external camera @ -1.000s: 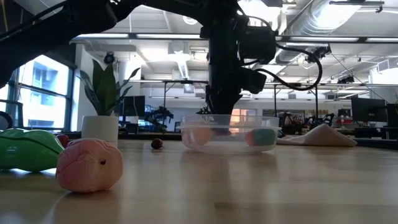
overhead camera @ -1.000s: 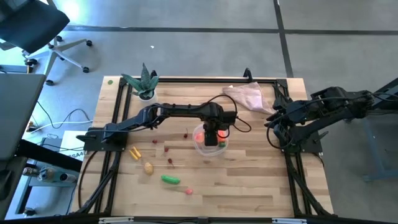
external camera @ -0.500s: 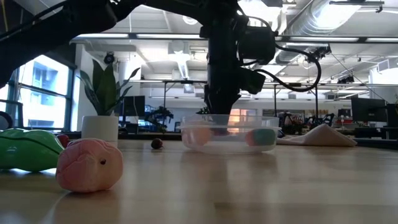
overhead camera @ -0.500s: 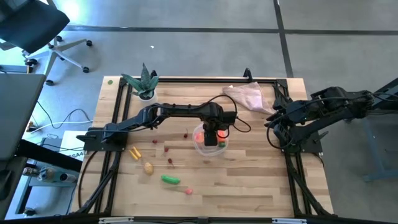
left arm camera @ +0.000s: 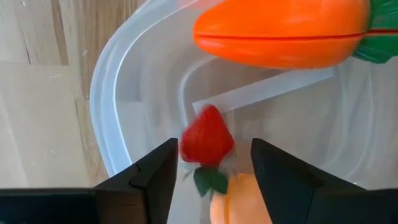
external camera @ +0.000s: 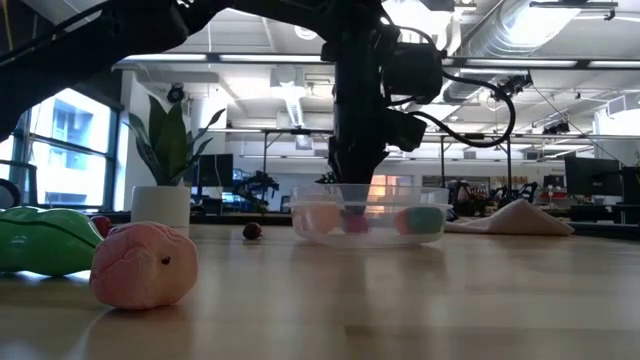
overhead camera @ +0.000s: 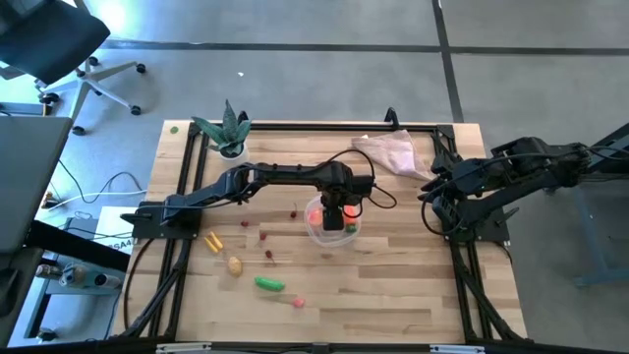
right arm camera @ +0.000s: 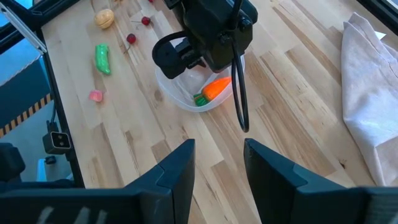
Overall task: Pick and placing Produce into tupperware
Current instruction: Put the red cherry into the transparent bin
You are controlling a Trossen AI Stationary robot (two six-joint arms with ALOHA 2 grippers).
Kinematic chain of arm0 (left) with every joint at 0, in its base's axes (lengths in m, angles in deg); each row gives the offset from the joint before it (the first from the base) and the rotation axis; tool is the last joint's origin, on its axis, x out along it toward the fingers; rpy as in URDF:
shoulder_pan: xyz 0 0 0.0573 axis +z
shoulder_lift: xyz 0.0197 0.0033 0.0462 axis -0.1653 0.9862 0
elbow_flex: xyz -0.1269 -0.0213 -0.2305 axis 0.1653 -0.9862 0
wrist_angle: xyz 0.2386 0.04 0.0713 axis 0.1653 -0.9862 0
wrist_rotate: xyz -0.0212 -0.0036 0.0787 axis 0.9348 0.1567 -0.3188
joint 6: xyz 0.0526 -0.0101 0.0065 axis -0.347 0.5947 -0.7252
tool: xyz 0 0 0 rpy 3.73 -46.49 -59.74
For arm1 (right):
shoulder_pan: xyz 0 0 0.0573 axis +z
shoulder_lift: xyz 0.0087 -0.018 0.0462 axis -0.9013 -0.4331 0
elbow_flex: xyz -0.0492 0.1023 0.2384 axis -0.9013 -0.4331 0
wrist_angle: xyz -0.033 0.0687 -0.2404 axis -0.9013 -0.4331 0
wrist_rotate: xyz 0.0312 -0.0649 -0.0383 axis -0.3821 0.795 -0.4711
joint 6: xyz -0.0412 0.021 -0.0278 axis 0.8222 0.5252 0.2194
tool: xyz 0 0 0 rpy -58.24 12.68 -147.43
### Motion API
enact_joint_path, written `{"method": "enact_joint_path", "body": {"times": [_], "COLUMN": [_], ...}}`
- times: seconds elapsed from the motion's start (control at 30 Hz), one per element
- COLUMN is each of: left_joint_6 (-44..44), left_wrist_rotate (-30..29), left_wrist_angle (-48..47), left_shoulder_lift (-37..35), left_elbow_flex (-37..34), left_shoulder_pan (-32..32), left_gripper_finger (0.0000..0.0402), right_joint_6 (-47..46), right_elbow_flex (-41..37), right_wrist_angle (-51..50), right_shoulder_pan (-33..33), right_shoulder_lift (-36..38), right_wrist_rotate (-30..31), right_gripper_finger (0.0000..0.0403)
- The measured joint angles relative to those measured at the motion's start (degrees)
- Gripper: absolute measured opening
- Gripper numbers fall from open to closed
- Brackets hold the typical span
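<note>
The tupperware (overhead camera: 332,228), a round clear tub, stands mid-table. My left gripper (overhead camera: 334,214) hangs straight over it, pointing down, fingers open. In the left wrist view a red strawberry (left arm camera: 206,142) sits low in the tub (left arm camera: 106,106) between the two fingers of my left gripper (left arm camera: 214,168), with a gap on either side. An orange carrot (left arm camera: 280,31) and a pale orange piece (left arm camera: 239,199) lie in the tub beside it. My right gripper (overhead camera: 432,192) waits open by the table's right edge.
Loose produce lies toward the near left: green pod (overhead camera: 269,283), pink piece (overhead camera: 298,302), beige potato (overhead camera: 235,265), yellow piece (overhead camera: 211,241), dark-red bits (overhead camera: 295,209). A potted plant (overhead camera: 228,133) stands far left, and a pinkish cloth (overhead camera: 388,149) lies far right.
In the low view a dark-red piece now shows low inside the tub under my left gripper, where none showed before: the strawberry has come down into the tub. Both arms have kept their places.
</note>
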Motion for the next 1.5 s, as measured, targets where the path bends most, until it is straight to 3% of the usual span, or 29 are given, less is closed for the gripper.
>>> {"method": "enact_joint_path", "body": {"times": [0.2,0.53,0.7,0.9,1.07,1.5], "left_joint_6": [0.8,3.1,8.1,15.6,20.5,21.9], "left_wrist_rotate": [0.0,3.0,3.0,2.9,-0.7,-7.7], "left_wrist_angle": [-0.4,-6.8,-12.7,-12.2,-12.2,-12.2], "left_shoulder_lift": [0.0,-3.0,-4.8,-7.5,-9.8,-20.7], "left_elbow_flex": [0.0,0.8,0.8,0.9,0.9,-1.4], "left_shoulder_pan": [0.0,0.0,0.1,0.0,0.1,1.6], "left_gripper_finger": [0.0203,0.0173,0.016,0.015,0.0143,0.0124], "right_joint_6": [0.0,0.0,0.0,0.0,0.0,0.0], "right_elbow_flex": [0.0,0.0,0.0,0.0,0.0,0.0], "right_wrist_angle": [0.0,0.0,0.0,0.0,0.0,0.0], "right_shoulder_pan": [0.0,0.0,0.0,0.0,0.0,0.0], "right_shoulder_lift": [0.0,0.0,0.0,0.0,0.0,0.0], "right_wrist_rotate": [0.0,0.0,0.0,0.0,0.0,0.0], "right_gripper_finger": [0.013,0.013,0.013,0.013,0.013,0.013]}}
